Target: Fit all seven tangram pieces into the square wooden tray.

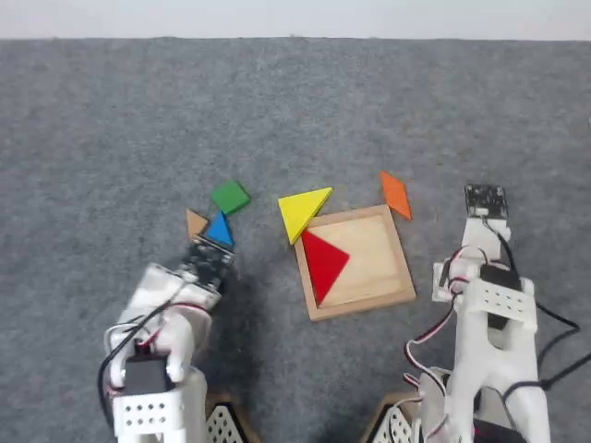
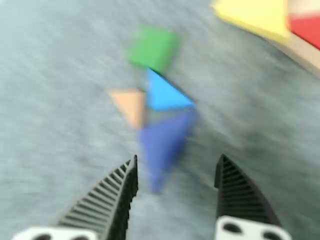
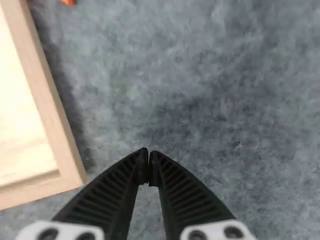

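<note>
Tray (image 1: 374,258) location: right of centre in the high view, flat on the grey table covering (image 1: 111,120). The red triangle (image 1: 323,263) lies inside the tray against its left rim. The yellow triangle (image 1: 302,212) lies over the tray's upper-left corner, partly on the rim. The orange parallelogram (image 1: 395,195) lies on the covering just off the upper-right corner. The green square (image 1: 230,197), light blue triangle (image 1: 219,229) and tan triangle (image 1: 195,221) are clustered left of centre.

The left gripper (image 2: 175,165) is at the lower edge of this cluster, jaws spread apart. One point of the dark blue triangle (image 2: 162,142) shows between them; contact cannot be determined. The right gripper (image 3: 148,152) is right of the tray and apart from it, jaws pressed together and empty.
</note>
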You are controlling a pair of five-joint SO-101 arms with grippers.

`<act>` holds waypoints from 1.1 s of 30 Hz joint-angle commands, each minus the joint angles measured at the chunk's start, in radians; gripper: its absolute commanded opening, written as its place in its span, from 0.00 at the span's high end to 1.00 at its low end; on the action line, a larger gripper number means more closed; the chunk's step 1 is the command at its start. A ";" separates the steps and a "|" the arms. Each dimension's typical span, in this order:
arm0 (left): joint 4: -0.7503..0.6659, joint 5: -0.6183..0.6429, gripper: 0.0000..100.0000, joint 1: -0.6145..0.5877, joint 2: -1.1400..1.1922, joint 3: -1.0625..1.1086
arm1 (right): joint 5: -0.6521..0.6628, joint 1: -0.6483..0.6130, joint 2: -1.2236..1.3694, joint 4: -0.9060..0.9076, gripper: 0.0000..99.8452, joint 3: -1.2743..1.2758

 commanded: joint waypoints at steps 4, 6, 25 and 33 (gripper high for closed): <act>0.054 -0.005 0.76 -0.035 0.100 -0.315 | -0.018 0.010 -0.007 -0.042 0.99 0.018; 0.097 0.003 0.76 0.006 0.269 -0.473 | -0.018 0.010 -0.007 -0.042 0.99 0.021; -0.178 0.146 0.75 0.219 1.949 -1.432 | -0.020 0.008 -0.007 -0.044 0.99 0.034; -0.071 0.203 0.75 0.311 2.154 -1.670 | -0.020 0.008 -0.007 -0.070 0.99 0.034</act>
